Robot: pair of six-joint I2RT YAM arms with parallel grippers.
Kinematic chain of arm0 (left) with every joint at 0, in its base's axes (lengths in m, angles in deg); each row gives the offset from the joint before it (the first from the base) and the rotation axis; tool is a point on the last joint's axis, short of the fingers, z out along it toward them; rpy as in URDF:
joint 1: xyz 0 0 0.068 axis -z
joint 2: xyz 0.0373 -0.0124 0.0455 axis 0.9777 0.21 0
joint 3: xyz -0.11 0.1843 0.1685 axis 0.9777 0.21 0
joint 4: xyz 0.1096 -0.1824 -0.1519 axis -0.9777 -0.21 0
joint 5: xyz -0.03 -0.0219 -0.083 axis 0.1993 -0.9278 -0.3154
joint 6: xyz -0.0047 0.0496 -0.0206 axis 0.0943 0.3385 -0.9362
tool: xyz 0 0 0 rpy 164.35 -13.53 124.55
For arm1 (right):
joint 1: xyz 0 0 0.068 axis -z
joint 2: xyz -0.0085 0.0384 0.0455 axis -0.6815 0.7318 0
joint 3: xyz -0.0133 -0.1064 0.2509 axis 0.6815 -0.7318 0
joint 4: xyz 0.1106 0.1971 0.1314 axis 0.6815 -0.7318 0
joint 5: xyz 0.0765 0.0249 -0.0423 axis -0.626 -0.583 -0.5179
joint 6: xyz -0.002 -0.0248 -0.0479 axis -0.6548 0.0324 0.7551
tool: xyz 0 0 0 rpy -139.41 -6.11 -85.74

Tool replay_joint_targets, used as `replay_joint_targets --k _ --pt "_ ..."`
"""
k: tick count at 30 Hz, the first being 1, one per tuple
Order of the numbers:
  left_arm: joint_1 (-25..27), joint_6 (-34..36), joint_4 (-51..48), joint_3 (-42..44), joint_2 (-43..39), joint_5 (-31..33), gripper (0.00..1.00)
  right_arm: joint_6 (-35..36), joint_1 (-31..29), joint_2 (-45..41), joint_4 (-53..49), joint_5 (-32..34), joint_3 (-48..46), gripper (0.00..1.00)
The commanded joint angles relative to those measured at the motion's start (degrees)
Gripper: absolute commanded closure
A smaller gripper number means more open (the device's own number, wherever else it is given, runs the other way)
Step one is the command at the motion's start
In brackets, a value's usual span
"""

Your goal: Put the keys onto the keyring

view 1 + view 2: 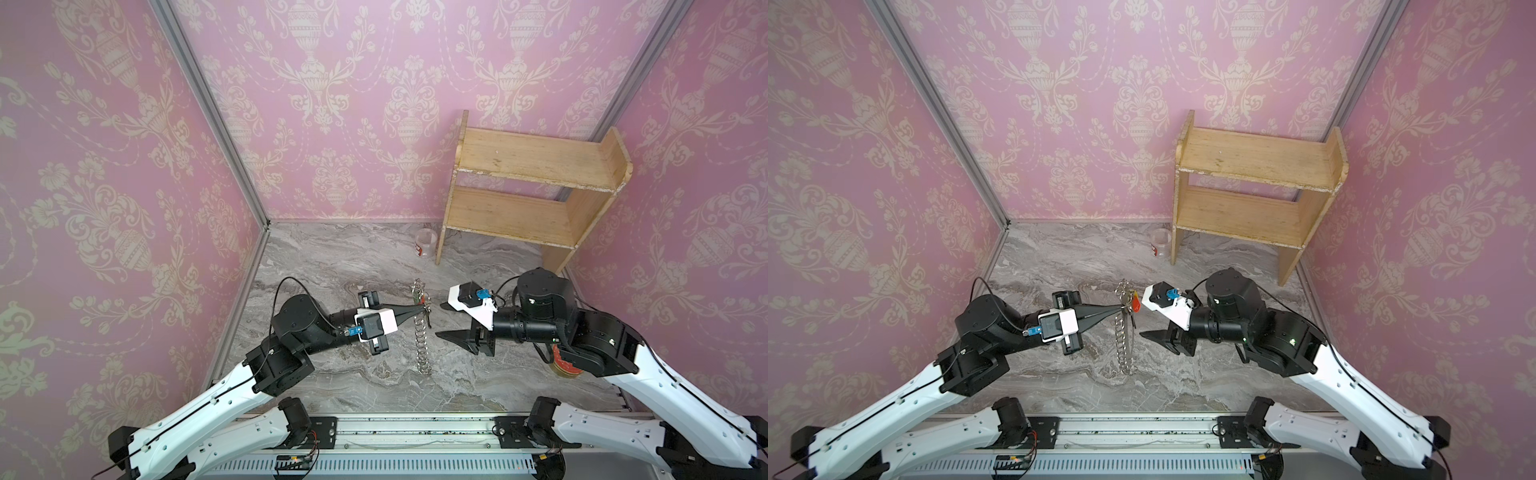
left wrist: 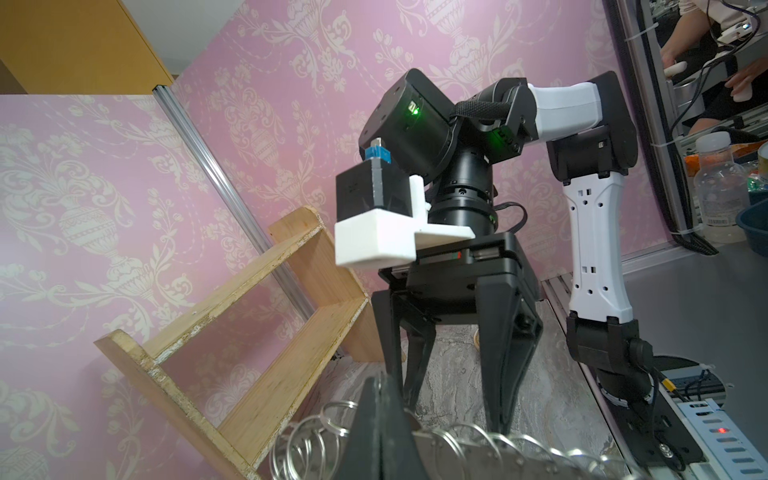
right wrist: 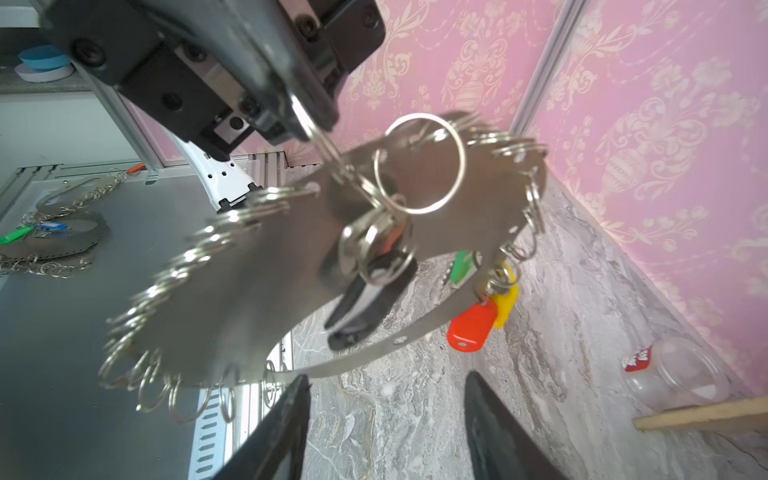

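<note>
Left gripper clamps the keyring, held up over the surface; right gripper waits alongside, jaws apart, empty. Keys hang blurred, perhaps three; red tag, yellow tag, green tag, one each.

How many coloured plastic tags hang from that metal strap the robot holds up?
3: a red tag, a yellow tag right beside it, and a green tag a bit apart. More may hide behind the strap.
</note>
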Motion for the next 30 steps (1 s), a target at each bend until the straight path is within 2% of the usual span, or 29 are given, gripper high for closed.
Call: replay_joint_targets --k 1,5,10,15,23,30 --pt "-1.29 -2.64 5.45 0.93 -0.84 -2.81 1.00 3.10 0.71 -2.67 -0.08 2.05 2.45 0.39" --pt "-3.23 -5.30 7.46 0.98 0.21 -6.35 1.00 5.38 0.90 -3.62 4.15 1.94 2.66 0.44" --pt "-4.32 -8.87 10.85 1.13 1.81 -10.02 1.00 6.60 0.95 -3.53 11.92 -3.64 0.76 0.56" --pt "-4.92 -13.44 13.72 1.41 4.21 -14.29 1.00 7.22 0.93 -4.81 18.05 -4.83 -3.14 0.59" --pt "-5.90 -19.32 20.00 3.87 6.53 -15.93 1.00 6.64 0.97 -4.96 17.67 -6.87 -4.35 0.68" --pt "-6.95 -22.61 23.94 4.83 7.88 -17.09 1.00 5.90 0.92 -4.48 16.05 -6.06 -4.81 0.73"
